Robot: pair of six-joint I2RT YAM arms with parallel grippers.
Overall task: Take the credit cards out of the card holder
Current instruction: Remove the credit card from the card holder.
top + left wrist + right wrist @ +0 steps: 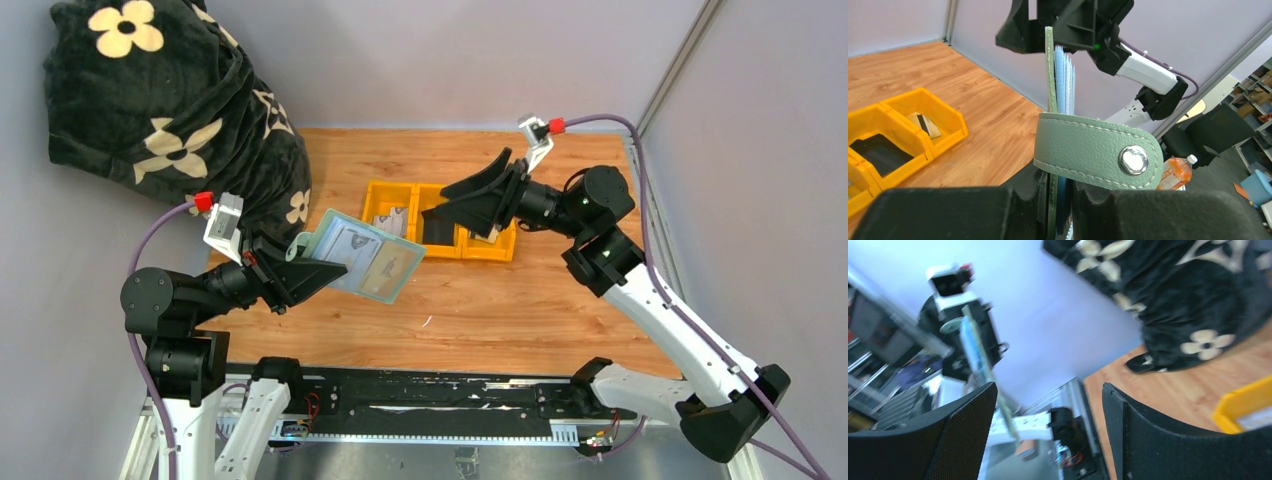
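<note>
My left gripper (308, 272) is shut on the sage green card holder (365, 255) and holds it open above the table, tilted. Two cards show in its light blue leaves, a pale one (350, 243) and a tan one (393, 268). In the left wrist view the holder (1050, 65) stands edge-on between my fingers (1060, 197), its clasp strap (1095, 150) hanging across. My right gripper (468, 205) is open and empty, just right of the holder and above the yellow tray (375, 190). It points at the holder (980, 355), which is blurred there. My right fingers (1048, 435) stand wide apart.
The yellow three-compartment tray holds a pale card (393, 222), a black card (438, 232) and a striped card (925, 125). A black flowered bag (170, 110) fills the back left corner. Grey walls stand behind and on the right.
</note>
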